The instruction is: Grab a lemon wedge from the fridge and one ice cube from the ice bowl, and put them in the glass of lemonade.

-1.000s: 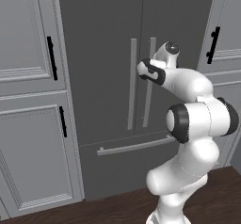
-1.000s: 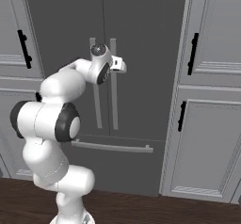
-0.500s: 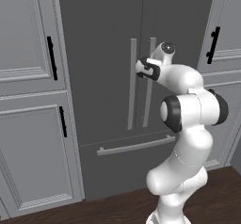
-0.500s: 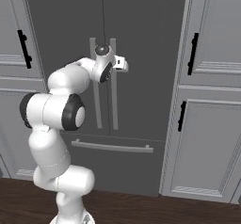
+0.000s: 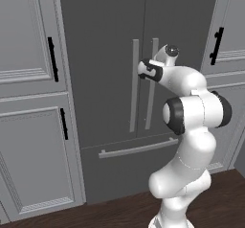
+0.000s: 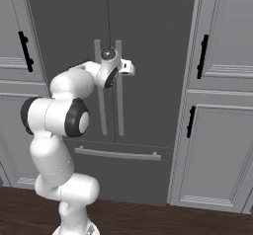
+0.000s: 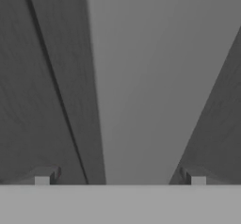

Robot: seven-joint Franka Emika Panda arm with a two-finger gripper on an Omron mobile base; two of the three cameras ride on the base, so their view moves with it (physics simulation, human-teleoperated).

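Observation:
The fridge [image 5: 105,54] [image 6: 148,41] is a tall dark grey unit, and both of its doors are shut. My gripper [image 5: 142,70] [image 6: 130,68] is up against the pair of pale bar handles at mid height. In the hand view the gripper [image 7: 120,178] is open. One pale handle [image 7: 141,77] runs between the two fingertips [image 7: 44,177], and they are not closed on it. The door seam [image 7: 56,86] lies just beside that handle. The lemon wedge is hidden behind the shut doors. The ice bowl and the glass of lemonade are out of view.
Light grey panelled cabinets with black handles flank the fridge on the left [image 5: 28,78] and on the right [image 6: 217,81]. The fridge's lower drawer has a long horizontal bar [image 5: 139,148] [image 6: 117,154]. Dark wood floor [image 6: 173,224] runs below.
The arm has stretched further toward the fridge. Its elbow has swung up and in, and the hand has crept closer to the handles. The doors have stayed shut.

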